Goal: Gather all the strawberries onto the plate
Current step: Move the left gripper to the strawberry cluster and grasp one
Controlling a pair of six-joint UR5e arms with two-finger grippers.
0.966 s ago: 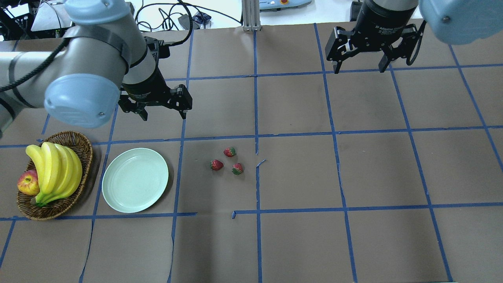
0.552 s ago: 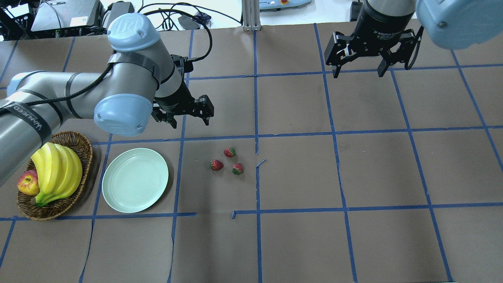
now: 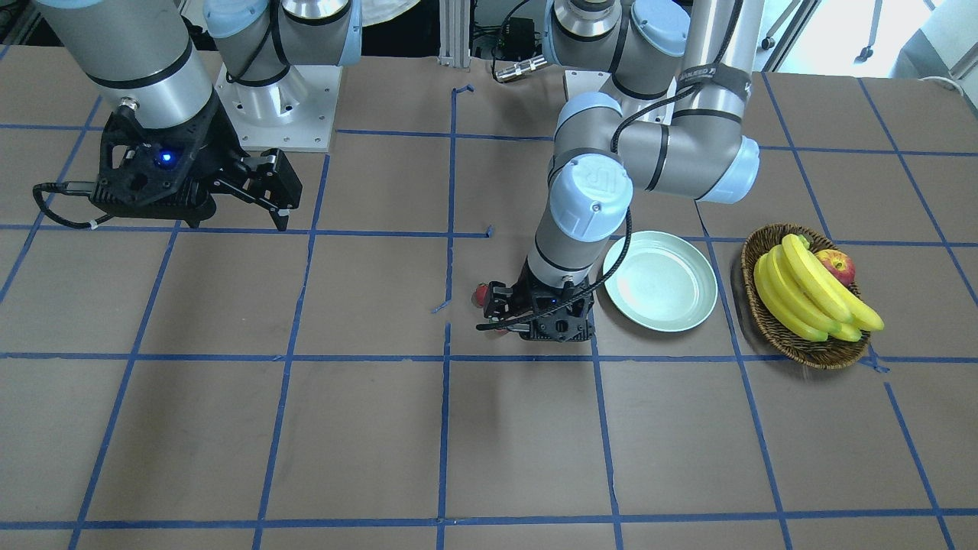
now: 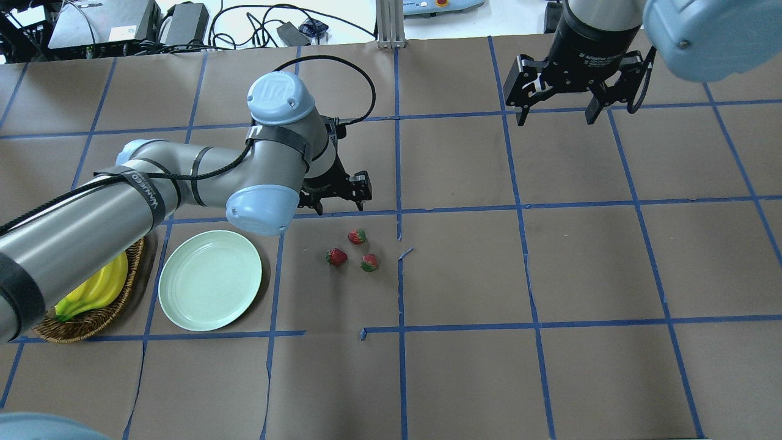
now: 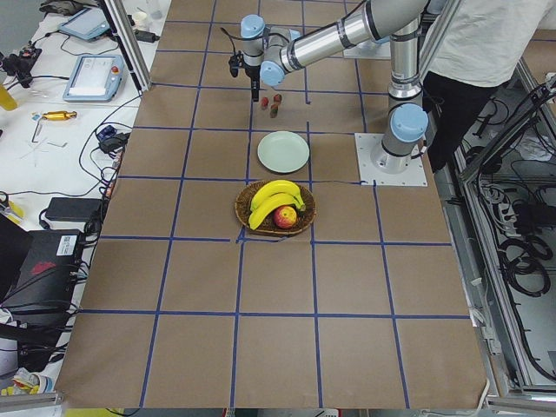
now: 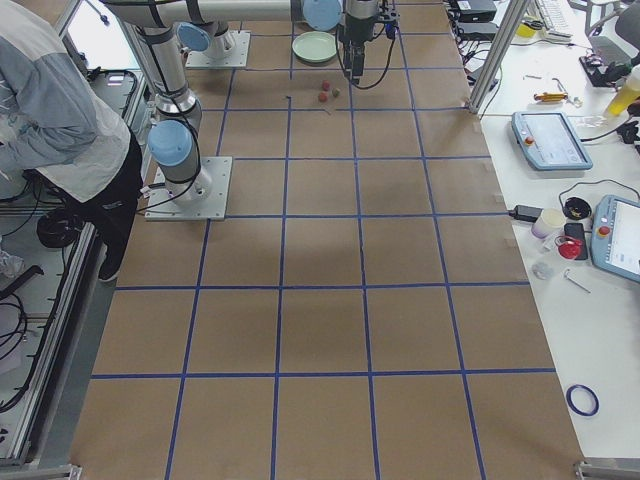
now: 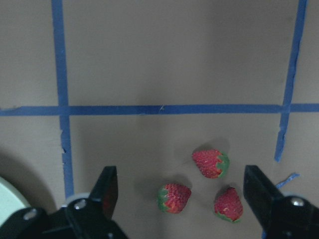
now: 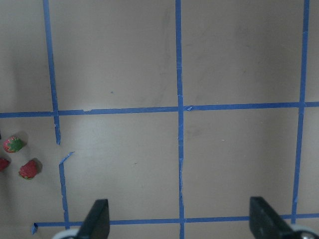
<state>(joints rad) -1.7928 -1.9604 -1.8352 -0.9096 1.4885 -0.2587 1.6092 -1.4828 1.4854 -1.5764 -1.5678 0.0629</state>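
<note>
Your left gripper hangs over the brown table. Its two fingers are spread wide apart, and they hold nothing.

In your overhead view, the three strawberries lie on the table at 6 o'clock from this gripper, close by. None of them touches it. The far strawberry is the one nearest to the gripper. The left strawberry lies at 7 o'clock from that one. The right strawberry lies at 5 o'clock from it. They are close together but do not touch each other. In the left wrist view you see all three low down, between the two black fingers.

The plate is round and pale green. It sits flat on the table at 9 o'clock from the strawberries, near them. All three strawberries lie outside the plate.

At 9 o'clock from the plate, just beside it, stands a brown basket. It holds yellow bananas and an apple. In the overhead view the left arm hides part of the basket.

Your right gripper is well apart, at 2 o'clock from the strawberries. Its fingers are spread wide too, and it holds nothing.

Blue tape lines cut the table into squares.
</note>
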